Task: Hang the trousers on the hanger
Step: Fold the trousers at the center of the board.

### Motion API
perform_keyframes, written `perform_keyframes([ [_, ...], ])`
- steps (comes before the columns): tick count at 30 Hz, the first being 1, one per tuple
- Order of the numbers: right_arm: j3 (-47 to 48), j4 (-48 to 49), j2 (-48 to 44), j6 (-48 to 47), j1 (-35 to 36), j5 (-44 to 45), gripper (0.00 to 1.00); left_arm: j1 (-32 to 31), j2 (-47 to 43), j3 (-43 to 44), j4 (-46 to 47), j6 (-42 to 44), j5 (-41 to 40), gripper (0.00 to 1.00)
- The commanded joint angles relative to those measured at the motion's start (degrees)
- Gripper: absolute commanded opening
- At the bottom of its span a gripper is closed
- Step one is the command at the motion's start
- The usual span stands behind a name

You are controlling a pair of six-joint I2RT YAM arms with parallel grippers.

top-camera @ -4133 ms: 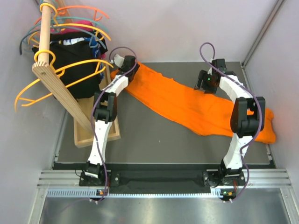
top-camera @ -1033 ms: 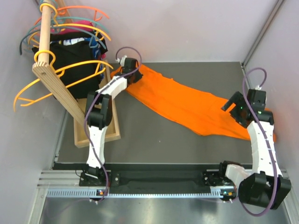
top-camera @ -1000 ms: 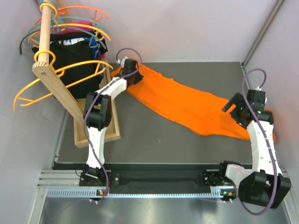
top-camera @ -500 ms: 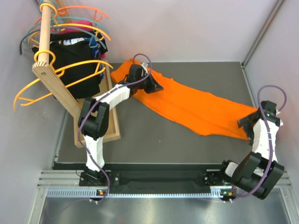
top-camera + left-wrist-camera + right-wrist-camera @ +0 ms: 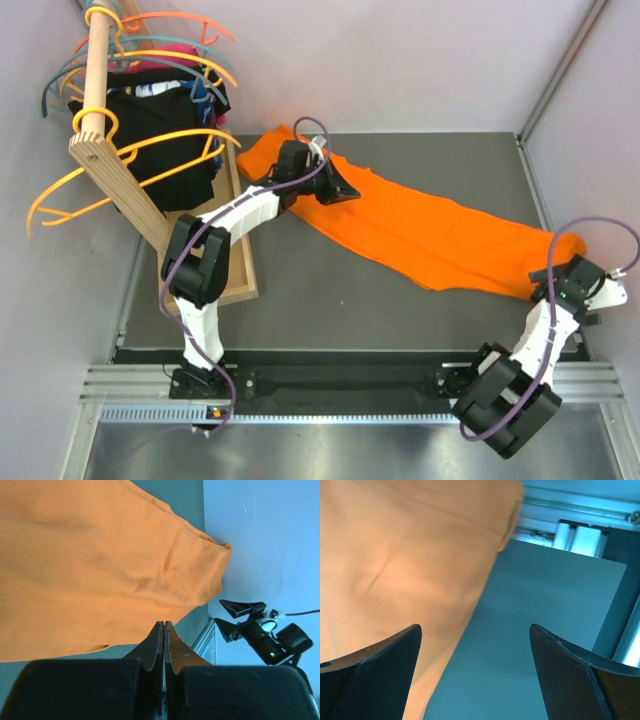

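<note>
Plain bright orange trousers point(image 5: 420, 225) lie flat, slanting across the grey table point(image 5: 330, 290). Left hand point(image 5: 164, 625) fingers pressed together; right hand point(image 5: 475, 630) fingers apart.

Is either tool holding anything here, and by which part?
Right tool is open and holds nothing. Left tool is shut at the edge of the trousers; it pinches no cloth.

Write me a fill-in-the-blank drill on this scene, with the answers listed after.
1. The left gripper has its fingers ____, with no gap between them.
2. The right gripper has its fingers ____, wide apart.
3. The trousers lie stretched out on the ____, not on the hanger.

Missing words: shut; open; table.
</note>
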Motion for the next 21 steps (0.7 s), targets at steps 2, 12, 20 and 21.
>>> perform_keyframes([
  [2, -4.15, 13.24, 0.12, 2.24, -5.30, -2.76, 0.88, -1.03, -1.02, -0.42, 5.00, -1.41, 2.56, 0.00],
  [12, -14.87, 35.47, 4.08, 4.87, -11.37, -7.42, 0.81, -0.85, 0.12, 0.72, 1.66, 0.70, 1.60, 0.00],
  [20, -17.00, 45.76, 11.72, 5.67, -12.60, -9.79, 0.80, -0.68, 1.17, 0.37, 1.04, 1.05, 1.77, 0.00],
  [21, -16.47, 46.11, 12.77, 5.49, -12.60, -10.23, 0.80, -0.68, 1.17, 0.28, 0.96, 1.22, 1.69, 0.00],
])
